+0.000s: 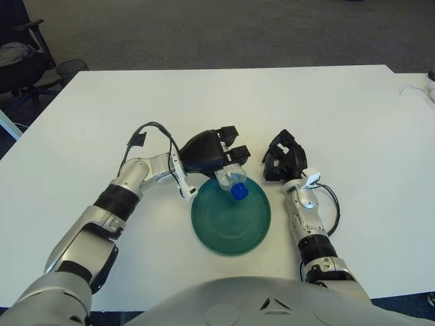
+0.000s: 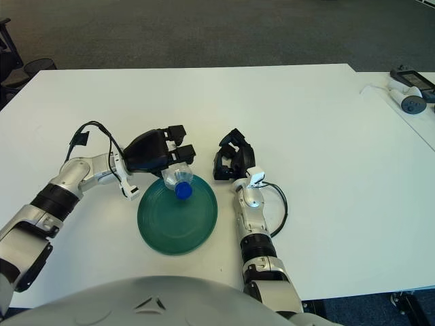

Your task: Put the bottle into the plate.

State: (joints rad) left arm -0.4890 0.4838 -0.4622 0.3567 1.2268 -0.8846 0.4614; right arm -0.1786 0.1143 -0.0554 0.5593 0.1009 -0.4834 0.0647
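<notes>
Left hand (image 1: 214, 155) clamped on bottle (image 1: 232, 180), cap tilted over plate (image 1: 231, 227) far rim; right hand (image 1: 284, 157) curled, empty, beside plate's right

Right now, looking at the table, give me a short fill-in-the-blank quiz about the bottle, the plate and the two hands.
1. The bottle has a ____ cap.
2. The ____ hand grips the bottle.
3. The bottle's cap hangs over the far rim of the green ____.
4. The right hand shows to the ____ of the plate.

Missing words: blue; left; plate; right
</notes>
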